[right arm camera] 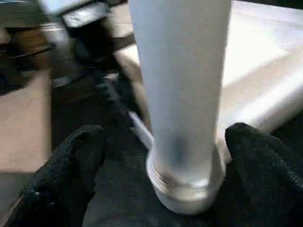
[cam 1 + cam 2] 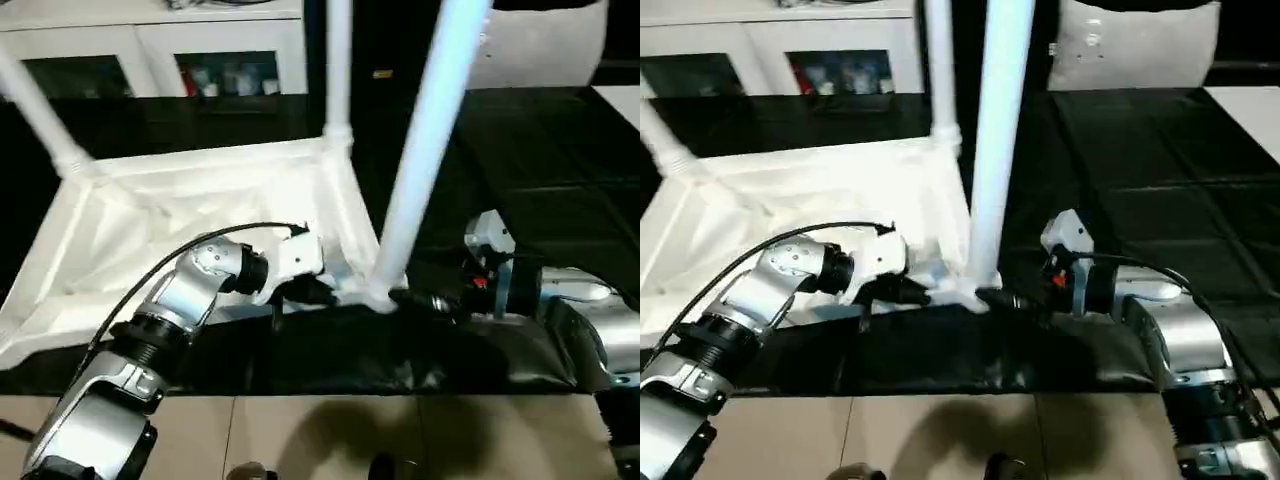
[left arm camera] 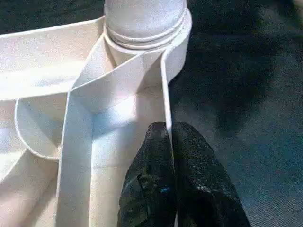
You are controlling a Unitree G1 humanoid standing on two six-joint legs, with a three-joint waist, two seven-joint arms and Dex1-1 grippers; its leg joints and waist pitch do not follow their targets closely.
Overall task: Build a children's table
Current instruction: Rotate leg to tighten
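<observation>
— Where the children's table (image 2: 200,200) is lying upside down on the black-covered work surface (image 2: 540,150), how are its legs placed?

— Three legs are seen standing in corner sockets; the near leg (image 2: 425,140) is seated at the corner closest to both arms.

— And the grippers?

— The left gripper (image 3: 168,137) is pressed together against the table's rim beside that socket. The right gripper (image 1: 163,156) is spread wide, the near leg's base being flanked by its fingers (image 1: 71,165) without being pinched.
</observation>
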